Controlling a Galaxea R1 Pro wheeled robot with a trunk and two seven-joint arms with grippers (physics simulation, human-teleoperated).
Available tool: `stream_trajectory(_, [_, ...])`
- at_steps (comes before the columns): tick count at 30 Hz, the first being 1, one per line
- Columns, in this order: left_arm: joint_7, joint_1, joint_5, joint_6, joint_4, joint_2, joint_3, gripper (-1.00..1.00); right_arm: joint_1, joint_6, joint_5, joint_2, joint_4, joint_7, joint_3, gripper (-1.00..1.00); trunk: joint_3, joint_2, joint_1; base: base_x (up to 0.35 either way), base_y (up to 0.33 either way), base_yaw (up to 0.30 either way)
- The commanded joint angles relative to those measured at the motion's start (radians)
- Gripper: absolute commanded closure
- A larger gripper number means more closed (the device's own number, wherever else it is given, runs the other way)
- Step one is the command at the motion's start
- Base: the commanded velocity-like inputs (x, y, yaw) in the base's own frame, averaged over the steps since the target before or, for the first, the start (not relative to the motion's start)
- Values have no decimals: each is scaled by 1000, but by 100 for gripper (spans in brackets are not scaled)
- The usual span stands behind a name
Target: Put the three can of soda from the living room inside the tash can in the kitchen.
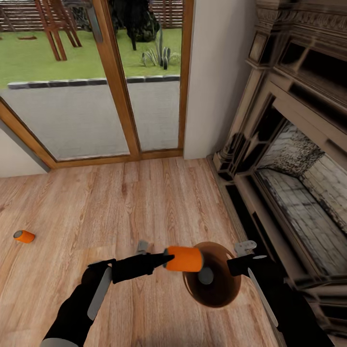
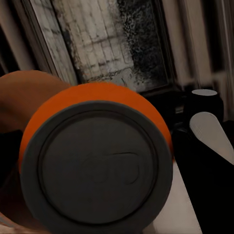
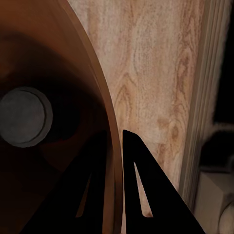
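My left gripper (image 1: pixel 164 260) holds an orange can (image 1: pixel 184 259) sideways over the trash can (image 1: pixel 212 294), whose rim my right gripper (image 3: pixel 113 146) pinches; one can (image 3: pixel 23 116) lies inside. Another orange can (image 1: pixel 23 236) lies on the floor (image 1: pixel 144 202) beyond, fireplace (image 1: pixel 289 159) right.

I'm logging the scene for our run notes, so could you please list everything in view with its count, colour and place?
Soda cans: three. One orange, held on its side over the bin's rim; one orange lying on the floor at far left; one inside the bin, grey top showing, colour hidden.
Trash can: one, brown inside, held above the floor.
Fireplace: one, dark ornate, at right.
Glass doors: wood-framed, ahead, lawn beyond.
Floor: light wood.
Left gripper: black, shut on the orange can.
Right gripper: black, clamped across the bin's rim.
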Motion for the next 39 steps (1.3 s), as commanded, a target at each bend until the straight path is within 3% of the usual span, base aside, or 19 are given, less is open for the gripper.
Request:
stream_trajectory(1, [1,0,0,0,7,-3,-1,100,0,0,-14,0,0,6,0,100,0,0,0,0,0,0])
stream_trajectory(4, [4,0,-1,-2,27,-14,-4,100,0,0,-14,0,0,6,0,100,0,0,0,0,0,0])
stream_trajectory(8, [30,0,-5,-4,39,-55,-25,100,0,0,-14,0,0,6,0,100,0,0,0,0,0,0])
stream_trajectory(15, [98,0,-6,-4,39,-80,-44,100,0,0,-14,0,0,6,1,100,0,0,0,0,0,0])
stream_trajectory(19, [156,0,-5,-5,40,-95,-85,100,0,0,-14,0,0,6,1,100,0,0,0,0,0,0])
stream_trajectory(20, [224,0,-4,-5,39,-108,-136,100,0,0,-14,0,0,6,0,100,0,0,0,0,0,0])
stream_trajectory(30, [247,0,-7,-5,47,-119,-195,100,0,0,-14,0,0,6,0,100,0,0,0,0,0,0])
stream_trajectory(35, [247,0,-8,-5,69,-119,-204,100,0,0,-14,0,0,6,0,100,0,0,0,0,0,0])
stream_trajectory(36, [248,0,-8,-5,74,-119,-206,-100,0,0,-14,0,0,6,0,100,0,0,0,0,0,0])
stream_trajectory(39, [248,0,-7,-5,76,-119,-208,-100,0,0,-14,0,0,6,0,100,0,0,0,0,0,0])
